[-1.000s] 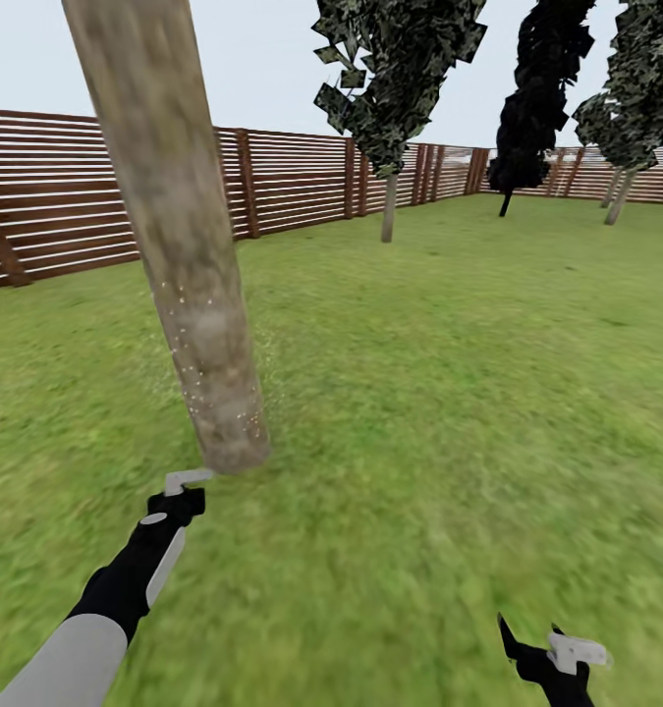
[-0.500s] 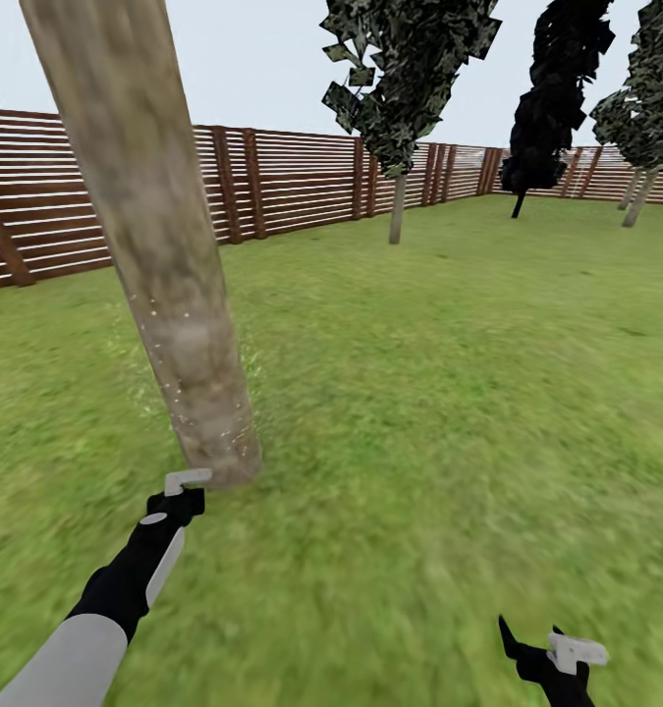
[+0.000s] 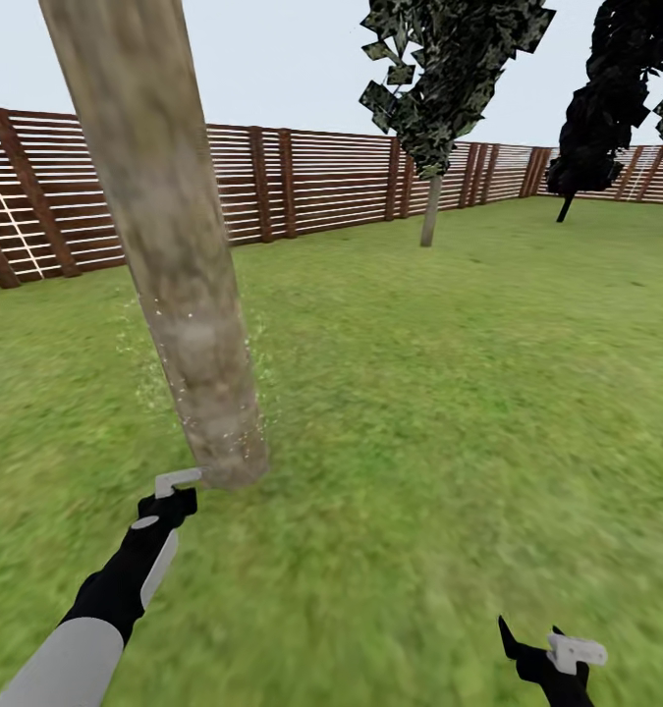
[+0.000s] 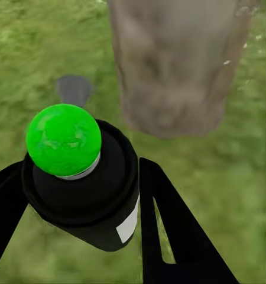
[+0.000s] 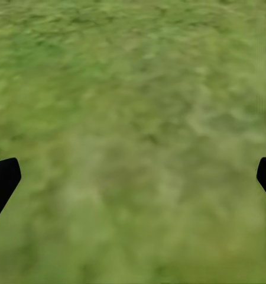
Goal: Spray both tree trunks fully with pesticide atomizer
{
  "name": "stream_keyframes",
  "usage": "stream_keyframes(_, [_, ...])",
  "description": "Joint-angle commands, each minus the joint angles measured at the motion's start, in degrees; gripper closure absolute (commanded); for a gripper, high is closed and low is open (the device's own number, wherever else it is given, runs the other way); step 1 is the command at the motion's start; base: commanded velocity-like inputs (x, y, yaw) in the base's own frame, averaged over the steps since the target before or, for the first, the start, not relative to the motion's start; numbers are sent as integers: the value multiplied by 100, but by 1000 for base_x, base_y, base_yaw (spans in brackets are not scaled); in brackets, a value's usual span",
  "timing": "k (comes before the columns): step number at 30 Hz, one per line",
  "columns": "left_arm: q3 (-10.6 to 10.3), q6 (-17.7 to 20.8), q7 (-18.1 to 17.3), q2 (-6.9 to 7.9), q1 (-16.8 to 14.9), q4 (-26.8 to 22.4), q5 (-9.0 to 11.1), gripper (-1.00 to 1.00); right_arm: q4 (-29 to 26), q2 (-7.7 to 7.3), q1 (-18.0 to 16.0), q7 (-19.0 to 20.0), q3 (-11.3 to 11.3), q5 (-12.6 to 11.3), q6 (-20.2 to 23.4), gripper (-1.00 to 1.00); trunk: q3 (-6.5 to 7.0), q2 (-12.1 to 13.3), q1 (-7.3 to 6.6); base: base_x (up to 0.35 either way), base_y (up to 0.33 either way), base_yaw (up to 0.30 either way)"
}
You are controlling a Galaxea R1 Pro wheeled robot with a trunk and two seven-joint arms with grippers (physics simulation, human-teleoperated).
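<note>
A black pesticide atomizer [image 4: 80, 189] with a bright green round top sits between the dark fingers of my left gripper [image 4: 80, 207], which is shut on it. It faces the foot of the near tree trunk [image 4: 174, 65] from a short way off. In the head view that thick mottled tree trunk [image 3: 174, 265] leans up from the grass, with pale specks scattered over and beside its lower part. My left gripper [image 3: 174, 491] hangs just short of its base. A second tree [image 3: 430, 211] stands far back by the fence. My right gripper [image 3: 552, 653] stays low at the right, open over grass [image 5: 133, 142].
A brown slatted fence [image 3: 321, 187] runs along the back and left of the lawn [image 3: 449, 393]. A dark tree [image 3: 596, 108] stands at the far right. Open grass spreads to the right of the near trunk.
The whole view has swung left, so the far trees and fence sit further right. My left gripper has edged slightly left beside the trunk's base. The right gripper is unchanged.
</note>
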Motion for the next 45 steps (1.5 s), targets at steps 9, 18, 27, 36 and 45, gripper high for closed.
stream_keyframes(9, [0,-3,-1,-10,24,-1,4,100,35,0,0,0,0,-3,0,-100,0,0,0,194,-234,42])
stream_keyframes(18, [-27,1,-94,-19,31,28,-16,100,35,-7,0,0,-7,-3,0,-100,0,0,0,68,-124,229])
stream_keyframes(27, [-654,915,-1600,310,-943,646,-162,100,35,-9,0,0,-9,-3,0,-100,0,0,0,0,0,2])
stream_keyframes(36, [-1075,990,-1551,129,-874,243,-166,100,35,-9,0,0,-9,-3,0,-100,0,0,0,-27,-65,0])
stream_keyframes(45, [-823,973,-1522,450,-650,454,-192,100,35,-9,0,0,-9,-3,0,-100,0,0,0,121,-57,0])
